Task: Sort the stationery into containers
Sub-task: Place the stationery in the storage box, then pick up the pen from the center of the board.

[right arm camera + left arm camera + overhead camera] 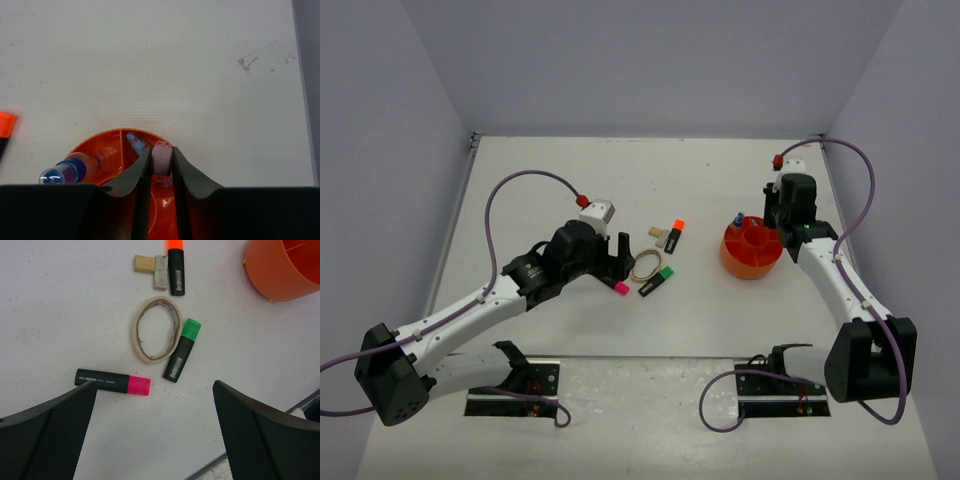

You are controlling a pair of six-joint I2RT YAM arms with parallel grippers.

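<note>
White table (570, 170), pale lilac walls (650, 60)

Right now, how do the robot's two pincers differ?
The left pincer stands wide open and empty; the right pincer is nearly closed, with a small pale pink thing at its fingertips. The left pincer hangs above the table, near the pink-ended highlighter; the right pincer sits over the orange pot. Both have two dark fingers.
</note>
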